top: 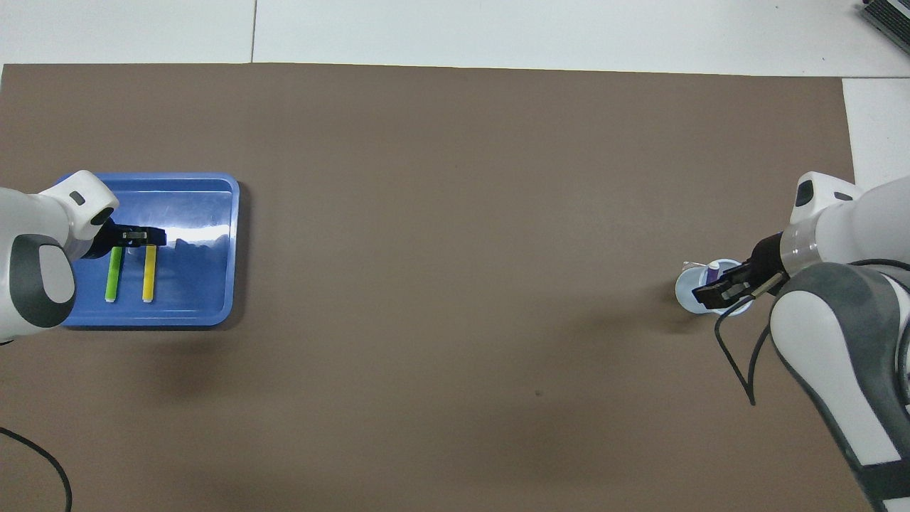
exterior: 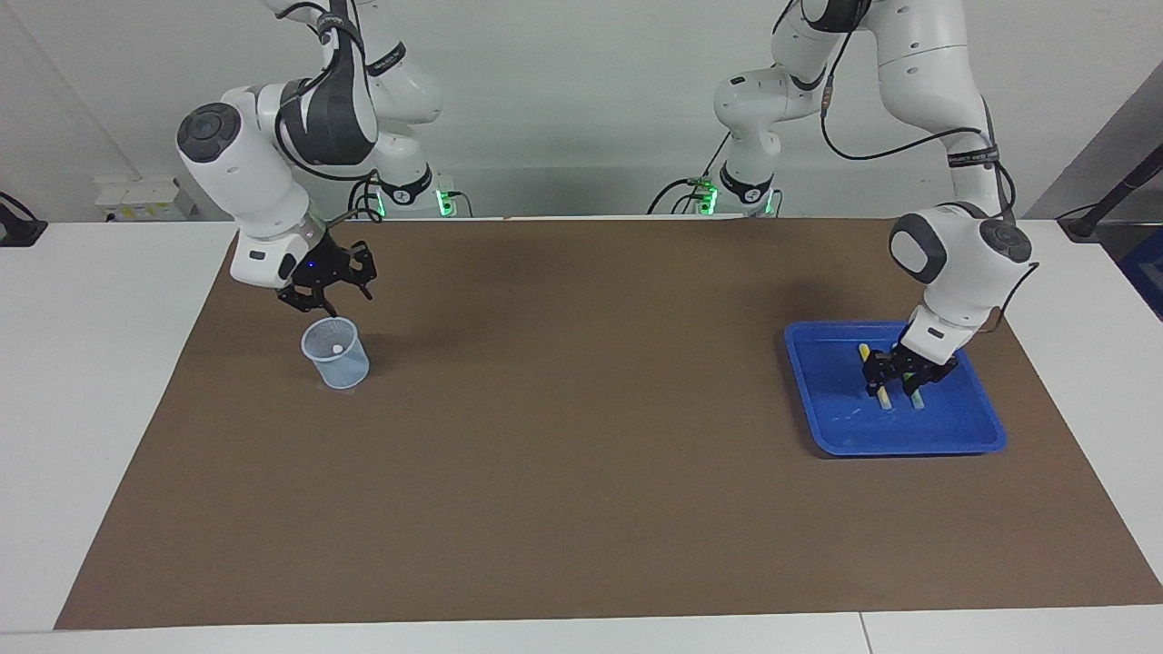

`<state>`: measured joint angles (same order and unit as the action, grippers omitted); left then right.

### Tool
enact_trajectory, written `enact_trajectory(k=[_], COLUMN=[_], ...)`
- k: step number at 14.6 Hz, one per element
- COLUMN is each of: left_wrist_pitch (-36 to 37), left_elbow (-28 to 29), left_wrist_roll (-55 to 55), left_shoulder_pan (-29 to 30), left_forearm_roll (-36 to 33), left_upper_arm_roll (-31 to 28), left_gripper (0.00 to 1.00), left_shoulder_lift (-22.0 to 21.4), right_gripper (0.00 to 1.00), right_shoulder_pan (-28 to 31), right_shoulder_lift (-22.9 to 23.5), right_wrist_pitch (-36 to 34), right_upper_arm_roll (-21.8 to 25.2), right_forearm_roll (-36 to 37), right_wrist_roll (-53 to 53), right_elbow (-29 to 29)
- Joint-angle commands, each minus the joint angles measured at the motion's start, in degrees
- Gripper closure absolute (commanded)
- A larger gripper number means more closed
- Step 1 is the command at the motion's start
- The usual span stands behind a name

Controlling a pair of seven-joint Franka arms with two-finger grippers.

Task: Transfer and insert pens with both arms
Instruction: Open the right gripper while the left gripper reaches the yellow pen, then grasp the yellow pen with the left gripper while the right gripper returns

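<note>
Right gripper (exterior: 320, 304) raised above cup (exterior: 335, 353), fingers spread, nothing held. Purple pen (top: 712, 269) stands inside cup, near mat (exterior: 563, 454) edge at right arm's end. Left gripper (exterior: 895, 381) low in blue tray (exterior: 909, 436), fingers straddling yellow pen (top: 149, 273); grip not discernible. Green pen (top: 114, 273) lies just beside, parallel. Mat's middle wide open.

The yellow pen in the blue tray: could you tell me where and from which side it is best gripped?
Grip the yellow pen mid-barrel from straight above, fingers across its width: it lies flat in the blue tray, and the green pen lies parallel beside it, apart.
</note>
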<state>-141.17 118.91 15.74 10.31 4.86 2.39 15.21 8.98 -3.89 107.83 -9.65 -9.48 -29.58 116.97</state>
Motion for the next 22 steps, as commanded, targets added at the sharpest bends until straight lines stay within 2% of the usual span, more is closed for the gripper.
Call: enact_trajectory(k=[1, 5, 8, 9, 10, 12, 14, 15, 16, 20, 22], left_wrist_pitch=[-1.7, -2.0, -3.9, -4.6, -4.6, -4.4, -4.0, -4.0, -4.0, -2.8, 0.0], left_elbow=[0.6, 1.1, 2.6, 3.1, 3.1, 3.1, 3.1, 3.3, 3.6, 4.0, 2.7], left_wrist_roll=[0.4, 0.4, 0.4, 0.4, 0.3, 0.3, 0.3, 0.4, 0.4, -0.2, -1.4], left_shoulder_pan=[0.8, 0.8, 0.8, 0.8, 0.8, 0.8, 1.3, 1.8, 1.9, 2.2, 2.2], left_forearm_roll=[-1.2, -1.2, -1.2, -1.2, -1.2, -1.2, -1.2, -1.2, -1.2, -1.1, -1.1], left_upper_arm_roll=[0.4, 0.4, 0.4, 0.4, 0.4, 0.4, 0.4, 0.4, 0.4, 0.3, 0.3], left_gripper=[0.31, 0.34, 0.35, 0.37, 0.43, 0.6, 0.87, 0.96, 1.0, 1.0, 1.0], left_shoulder_lift=[0.3, 0.9, 1.0, 1.0, 1.0, 1.0, 1.0, 0.9, 0.8, 0.7, 0.7], right_gripper=[0.36, 0.27, 0.19, 0.13, 0.0, 0.0, 0.0, 0.0, 0.0, 0.0, 0.0], right_shoulder_pan=[-1.7, -6.0, -6.7, -7.6, -8.3, -9.2, -11.6, -12.2, -13.6, -17.0, -16.5], right_shoulder_lift=[-0.1, -0.1, 0.0, 0.0, 0.1, 0.2, 0.0, 0.0, -0.1, -0.6, -1.6], right_wrist_pitch=[0.1, 2.3, 3.4, 3.6, 4.6, 6.2, 7.1, 8.2, 9.1, 13.4, 13.8], right_upper_arm_roll=[-0.2, -0.2, -0.3, -0.3, -0.3, -0.3, -0.3, -0.3, -0.3, -0.3, -0.1], right_forearm_roll=[-6.5, -10.9, -15.3, -17.3, -18.5, -19.5, -22.2, -23.3, -24.6, -29.9, -31.6], right_wrist_roll=[3.9, 13.7, 17.6, 19.5, 21.8, 25.1, 30.1, 32.4, 33.0, 33.1, 33.2], right_elbow=[-0.2, -0.2, -0.2, -0.2, -0.2, -0.2, -0.3, -0.3, -0.3, -0.5, -1.7])
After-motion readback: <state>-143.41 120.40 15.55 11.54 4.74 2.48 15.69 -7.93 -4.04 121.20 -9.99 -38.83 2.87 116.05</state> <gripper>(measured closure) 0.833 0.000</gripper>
